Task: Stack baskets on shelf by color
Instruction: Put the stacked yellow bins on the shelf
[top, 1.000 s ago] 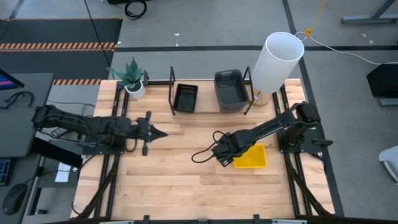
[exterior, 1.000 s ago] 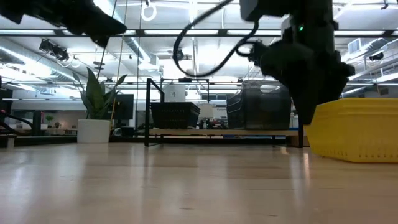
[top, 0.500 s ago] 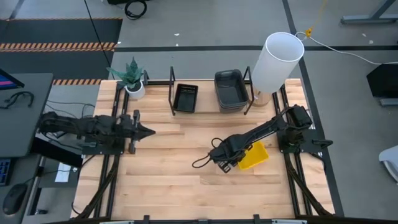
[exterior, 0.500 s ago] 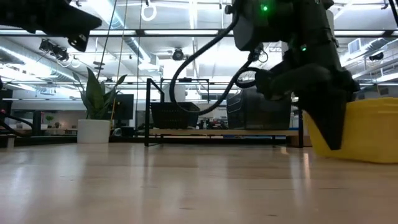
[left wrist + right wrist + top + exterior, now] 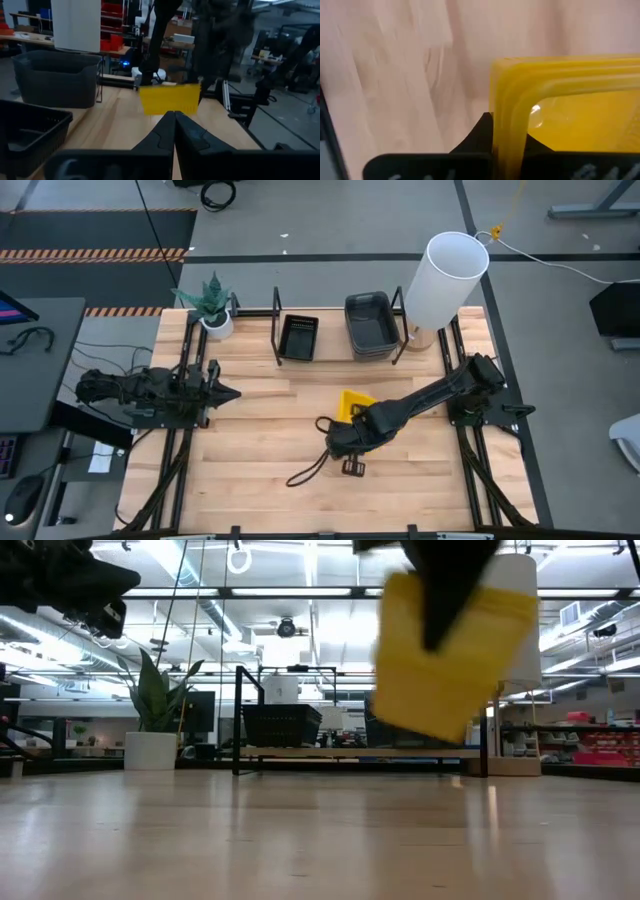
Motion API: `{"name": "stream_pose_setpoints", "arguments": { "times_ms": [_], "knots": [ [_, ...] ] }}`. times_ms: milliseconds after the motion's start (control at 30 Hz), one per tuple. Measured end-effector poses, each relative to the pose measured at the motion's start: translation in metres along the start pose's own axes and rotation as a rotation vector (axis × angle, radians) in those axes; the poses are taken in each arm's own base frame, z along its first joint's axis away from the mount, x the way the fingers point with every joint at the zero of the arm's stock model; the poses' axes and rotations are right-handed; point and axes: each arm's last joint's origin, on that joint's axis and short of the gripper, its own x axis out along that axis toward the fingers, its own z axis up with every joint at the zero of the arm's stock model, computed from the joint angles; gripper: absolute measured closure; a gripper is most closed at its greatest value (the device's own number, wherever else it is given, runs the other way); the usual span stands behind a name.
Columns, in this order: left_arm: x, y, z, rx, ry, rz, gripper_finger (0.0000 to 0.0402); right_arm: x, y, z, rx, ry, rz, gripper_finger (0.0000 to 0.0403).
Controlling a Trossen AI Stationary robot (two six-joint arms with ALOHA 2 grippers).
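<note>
While my left gripper (image 5: 232, 393) waits shut near the worktop's left edge, my right gripper (image 5: 507, 145) clamps the yellow basket's (image 5: 354, 404) rim, holding it above mid-worktop.

Yellow basket (image 5: 560, 95): smooth moulded plastic, glossy, with a bright highlight on its inner face. Tabletop (image 5: 250, 470): pale wood planks, satin sheen, grain visible. Grey baskets (image 5: 55, 75): solid matt plastic. Black basket (image 5: 298, 336): slatted, matt. Shelf (image 5: 360, 752): light wood board on thin black uprights, apparently metal.
</note>
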Motion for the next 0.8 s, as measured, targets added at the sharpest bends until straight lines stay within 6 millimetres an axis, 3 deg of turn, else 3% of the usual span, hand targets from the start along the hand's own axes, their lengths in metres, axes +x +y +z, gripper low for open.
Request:
{"name": "stream_pose_setpoints", "arguments": {
  "times_ms": [167,333,467,633,800],
  "knots": [
    [0.000,0.000,0.001,0.022,-0.005,-0.001,0.0395,-0.025,-0.005,0.021,-0.134,-0.131,-0.052,0.0395],
    [0.000,-0.001,0.004,0.054,-0.034,-0.003,0.0391,-0.028,-0.026,0.039,-0.230,-0.184,-0.114,0.0395],
    [0.000,-0.001,0.006,0.063,-0.056,-0.004,0.0387,-0.027,-0.054,0.054,-0.284,-0.195,-0.178,0.0395],
    [0.000,-0.001,0.006,0.065,-0.057,-0.005,0.0391,-0.026,-0.103,0.077,-0.305,-0.221,-0.262,0.0395],
    [0.000,-0.001,0.005,0.031,-0.048,-0.005,0.0391,-0.026,-0.146,0.087,-0.306,-0.205,-0.309,0.0393]
  ]
}}
